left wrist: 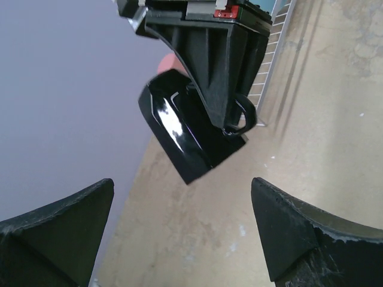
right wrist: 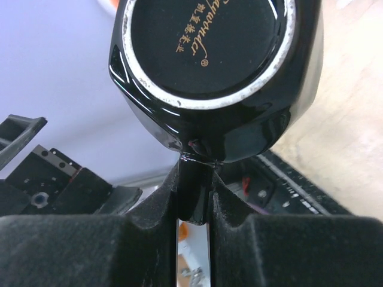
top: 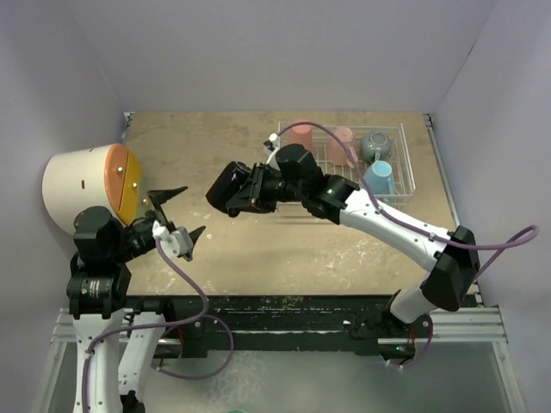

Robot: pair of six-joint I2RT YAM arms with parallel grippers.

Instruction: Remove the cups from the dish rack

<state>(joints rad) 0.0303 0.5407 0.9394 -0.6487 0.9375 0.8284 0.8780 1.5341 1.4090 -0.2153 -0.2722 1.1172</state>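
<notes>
On black mug (right wrist: pixel 206 72) underside, gold lettering (right wrist: pixel 200 30)

I am counting five small cups in all: one glossy black ceramic mug (top: pixel 225 191), one handleless salmon-red tumbler (top: pixel 300 135), one pale pink mug (top: pixel 343 144), one dark grey-blue mug (top: pixel 376 146) and one light blue mug (top: pixel 379 179). Four of them are sitting in the single rectangular white wire dish rack (top: pixel 403 172), and one is hanging outside it. I am also seeing one large cream drum with an orange lid (top: pixel 82 185) and two white-and-black robot arms, the left arm (top: pixel 95 258) and the right arm (top: pixel 387 224).
</notes>
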